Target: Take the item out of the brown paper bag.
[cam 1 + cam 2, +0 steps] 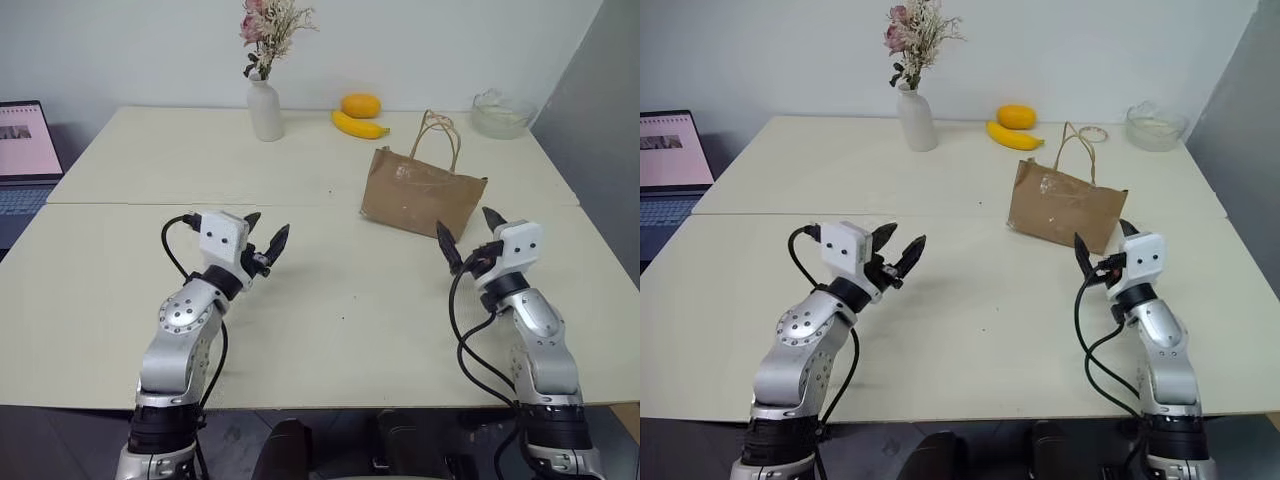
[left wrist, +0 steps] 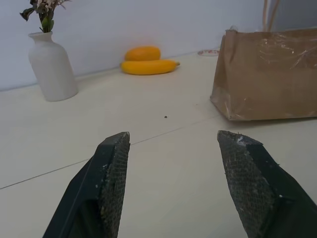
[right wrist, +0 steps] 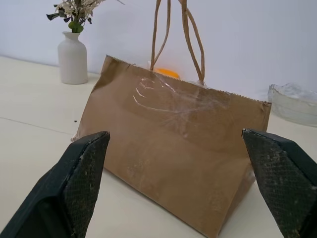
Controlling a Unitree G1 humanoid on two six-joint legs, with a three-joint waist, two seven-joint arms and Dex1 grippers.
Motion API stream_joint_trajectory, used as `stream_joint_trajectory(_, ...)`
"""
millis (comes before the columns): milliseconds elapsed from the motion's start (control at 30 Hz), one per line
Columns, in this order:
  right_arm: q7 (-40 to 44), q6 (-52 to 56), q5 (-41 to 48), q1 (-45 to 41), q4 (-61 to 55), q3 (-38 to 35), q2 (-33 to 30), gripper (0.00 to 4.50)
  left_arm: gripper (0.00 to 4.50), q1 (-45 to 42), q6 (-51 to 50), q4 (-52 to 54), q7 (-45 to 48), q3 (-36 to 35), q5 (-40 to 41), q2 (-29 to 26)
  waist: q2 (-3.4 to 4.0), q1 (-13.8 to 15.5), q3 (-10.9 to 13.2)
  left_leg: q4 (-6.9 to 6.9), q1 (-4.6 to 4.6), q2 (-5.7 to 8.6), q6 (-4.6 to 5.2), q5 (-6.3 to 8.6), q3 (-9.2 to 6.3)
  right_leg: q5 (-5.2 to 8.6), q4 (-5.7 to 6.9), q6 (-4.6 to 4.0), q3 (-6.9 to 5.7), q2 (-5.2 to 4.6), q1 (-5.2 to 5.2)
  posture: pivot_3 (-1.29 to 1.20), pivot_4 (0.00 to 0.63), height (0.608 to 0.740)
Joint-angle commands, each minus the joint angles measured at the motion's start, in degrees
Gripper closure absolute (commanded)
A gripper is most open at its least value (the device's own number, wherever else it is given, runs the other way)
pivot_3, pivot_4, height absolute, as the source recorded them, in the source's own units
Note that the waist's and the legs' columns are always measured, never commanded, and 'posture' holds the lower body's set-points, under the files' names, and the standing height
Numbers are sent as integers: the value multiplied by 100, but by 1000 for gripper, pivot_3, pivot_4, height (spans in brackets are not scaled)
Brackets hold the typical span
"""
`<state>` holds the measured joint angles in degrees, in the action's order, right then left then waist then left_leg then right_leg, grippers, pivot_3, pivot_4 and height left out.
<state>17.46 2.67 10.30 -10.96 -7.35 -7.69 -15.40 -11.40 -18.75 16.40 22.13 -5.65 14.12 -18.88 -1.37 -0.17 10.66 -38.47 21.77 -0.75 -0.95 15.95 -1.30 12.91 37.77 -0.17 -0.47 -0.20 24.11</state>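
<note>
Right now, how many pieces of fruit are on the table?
2: a curved yellow banana and a round orange fruit just behind it, at the table's far edge. The brown paper bag may hide more.

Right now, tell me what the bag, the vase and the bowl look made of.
Brown paper bag: matte kraft paper, creased, with clear glossy tape patches. Vase: likely glazed white ceramic, smooth and opaque. Bowl: clear glass or plastic, see-through.

Brown paper bag (image 1: 422,194) with tan handles; yellow banana (image 1: 359,125); orange fruit (image 1: 361,104); white vase (image 1: 265,110); cream surface (image 1: 330,310); black cross-hatched fingers (image 2: 113,183).
</note>
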Motion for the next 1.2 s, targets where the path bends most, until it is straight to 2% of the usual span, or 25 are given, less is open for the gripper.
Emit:
stream_joint_trajectory(33, 44, -109, 53, -10, -164, -19, -22, 0, 1547, 136, 85, 378, 92, -141, 130, -101, 0, 0, 0, 0, 0, 0, 0, 0, -1, 0, 0, 0, -1, 0, 0, 0, 150, 740)
stream_joint_trajectory(333, 165, -121, -15, 39, -201, 128, -33, 0, 1547, 357, -66, 653, 110, 17, 34, -234, 0, 2, 0, 0, 0, 1, 0, 0, -1, 0, 0, -1, -1, 0, 0, 0, 150, 740)
stream_joint_trajectory(867, 93, 172, -19, -44, -278, 69, -158, 0, 1547, 61, -162, 703, 492, 101, 318, -364, 0, 2, 0, 0, 1, 2, 0, 0, 0, 1, -1, -1, -1, 0, 0, 0, 150, 740)
stream_joint_trajectory(1033, 43, 256, -69, -76, -399, 105, -189, 0, 1547, 98, 256, 782, 944, 37, 611, -387, 0, 1, 0, 2, 1, 1, 0, 0, 0, 1, -2, -1, -1, 1, 1, 0, 150, 740)
stream_joint_trajectory(1200, -30, 530, -286, -397, -610, 173, -344, 0, 1547, 142, 87, 967, 1314, -20, 1104, -499, 0, -6, 0, 2, 1, 1, 0, 0, 1, 1, -2, -1, 0, 1, 1, 0, 150, 740)
